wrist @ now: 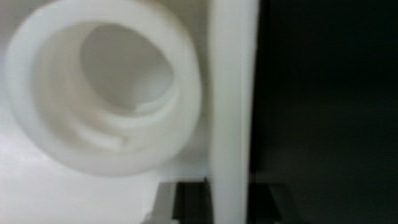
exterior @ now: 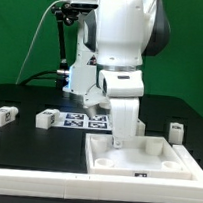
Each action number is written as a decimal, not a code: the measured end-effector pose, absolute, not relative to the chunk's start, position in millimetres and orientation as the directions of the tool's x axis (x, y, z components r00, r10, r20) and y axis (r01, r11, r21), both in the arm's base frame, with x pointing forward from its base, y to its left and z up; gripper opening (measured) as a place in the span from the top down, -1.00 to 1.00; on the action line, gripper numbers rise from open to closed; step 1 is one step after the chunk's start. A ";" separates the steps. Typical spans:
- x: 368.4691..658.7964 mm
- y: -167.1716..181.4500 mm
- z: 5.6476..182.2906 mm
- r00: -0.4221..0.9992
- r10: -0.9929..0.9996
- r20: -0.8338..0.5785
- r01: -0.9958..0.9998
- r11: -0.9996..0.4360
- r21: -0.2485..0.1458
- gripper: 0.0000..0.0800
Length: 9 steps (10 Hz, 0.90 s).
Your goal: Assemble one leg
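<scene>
Hanging low over the white tray (exterior: 148, 175), at its 10 o'clock corner on the exterior view's dial, the pincer (exterior: 121, 139) ends in a white upright column. Fingers and any held part merge into one white mass, but the pincer is nearly closed and most likely grips something. The column's foot sits at or just above the tray floor; contact cannot be made out.

Legs seen on the black bench (exterior: 30, 143), all loose, none touched by the arm:
- far leg (exterior: 3, 113): 9 o'clock from the tray, well apart, near the picture edge. Small stubby white block lying on its side, black-and-white square tag facing the camera.
- nearer leg (exterior: 50, 117): 10 o'clock from the tray, between the far leg and the marker board (exterior: 86, 118). Same white stub, tag on the visible face, lying slightly skewed.
- third leg (exterior: 175, 128): 1 o'clock from the tray, just beyond its back rim. White stub with a dark mark on the facing side; tag detail too small to read.

Each leg is far smaller than the tray.

Wrist view heavily blurred: a rounded white ring (wrist: 107, 95) with a shallow hollow, beside it a straight white edge (wrist: 231, 100), black beyond. Cannot tell which part either belongs to
</scene>
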State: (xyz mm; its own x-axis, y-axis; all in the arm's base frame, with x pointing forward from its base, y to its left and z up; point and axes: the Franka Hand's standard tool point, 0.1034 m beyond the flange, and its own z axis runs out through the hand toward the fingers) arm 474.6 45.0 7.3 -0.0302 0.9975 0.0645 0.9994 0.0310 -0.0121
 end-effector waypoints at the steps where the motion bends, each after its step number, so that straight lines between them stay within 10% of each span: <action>1: 477.4 46.7 7.4 -0.024 0.998 0.065 1.000 0.024 -0.013 0.84; 5: 479.1 48.2 7.5 0.001 0.998 0.065 1.000 0.000 -0.015 0.82; 7: 479.1 47.9 7.5 0.001 0.998 0.064 1.000 0.000 -0.015 -0.07; 9: 479.1 47.6 7.5 0.002 0.998 0.064 1.000 -0.001 -0.015 -0.40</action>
